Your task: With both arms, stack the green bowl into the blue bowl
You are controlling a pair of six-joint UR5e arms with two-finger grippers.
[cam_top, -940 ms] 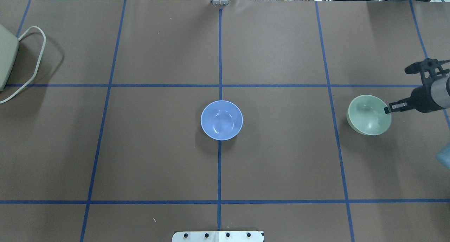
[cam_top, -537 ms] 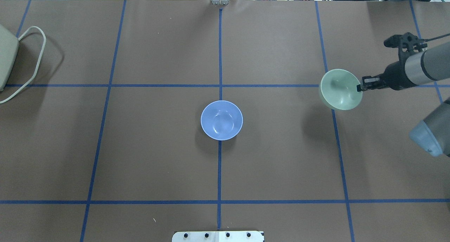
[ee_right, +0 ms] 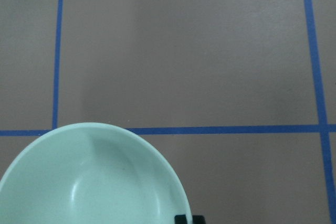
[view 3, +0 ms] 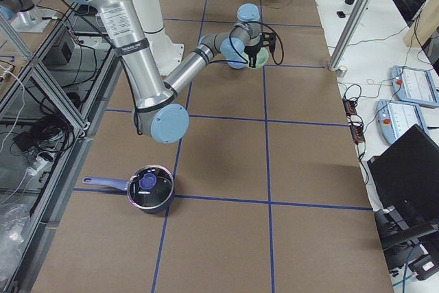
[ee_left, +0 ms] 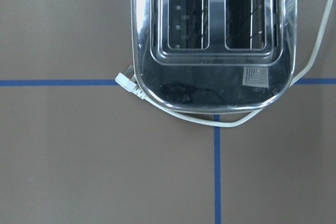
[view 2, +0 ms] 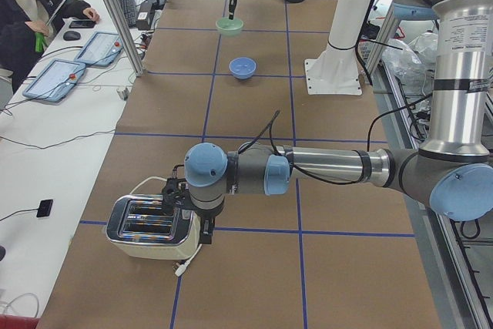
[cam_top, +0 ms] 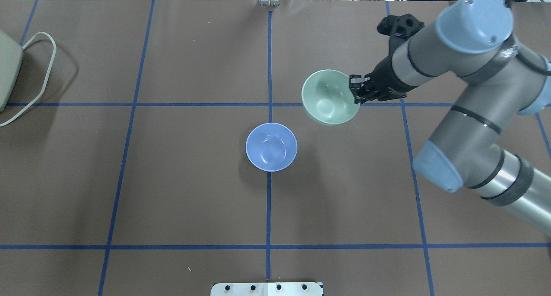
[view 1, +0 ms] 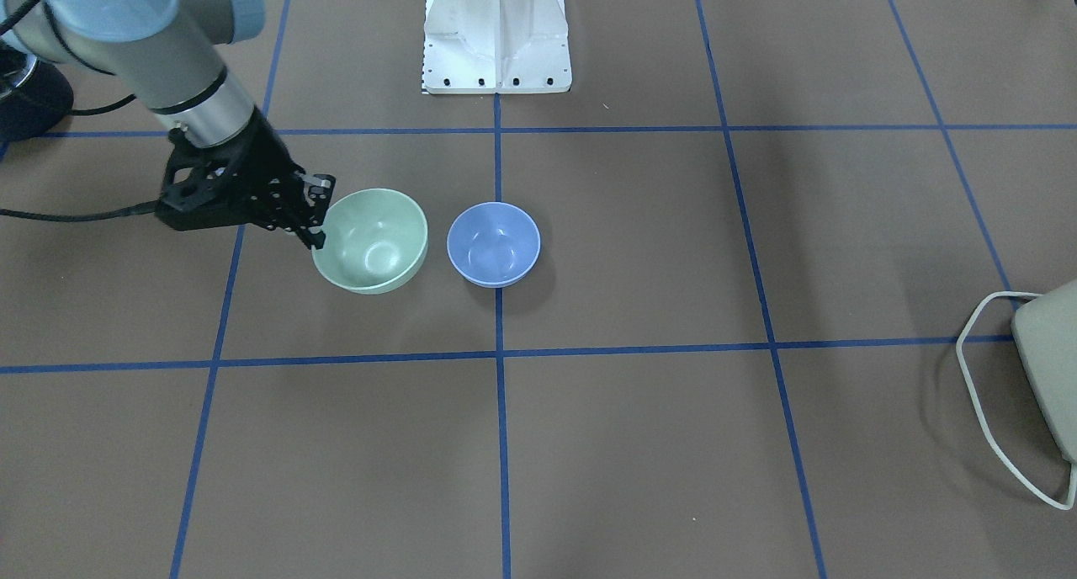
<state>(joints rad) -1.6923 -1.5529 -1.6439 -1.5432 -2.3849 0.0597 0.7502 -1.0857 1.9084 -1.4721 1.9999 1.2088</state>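
green bowl point(cam_top: 330, 97): round, deep, pale mint-green plastic with a glossy inside. It is held clear of the table, slightly tilted, mouth up. In the overhead view it lies beyond and to the right of the blue bowl, apart from it and not over it. In the front-facing view the two rims look close side by side.
blue bowl point(cam_top: 271, 147): round, deep, periwinkle-blue plastic. It stands upright on the table, on the centre tape line.
right gripper point(cam_top: 356, 94): black, with its two fingers clamped on the green bowl's rim on the robot's right side. One fingertip point(ee_right: 184, 219) shows at the rim in the right wrist view.
left gripper point(view 2: 204, 227): at the table's left end, hanging above the toaster, well apart from both bowls. Cannot tell whether its fingers are apart or together.
toaster point(ee_left: 210, 35): chrome-topped, cream-sided, two slots. A white cord curves round its end and the plug lies on the table.
table point(cam_top: 193, 192): brown paper cover with a blue tape grid.
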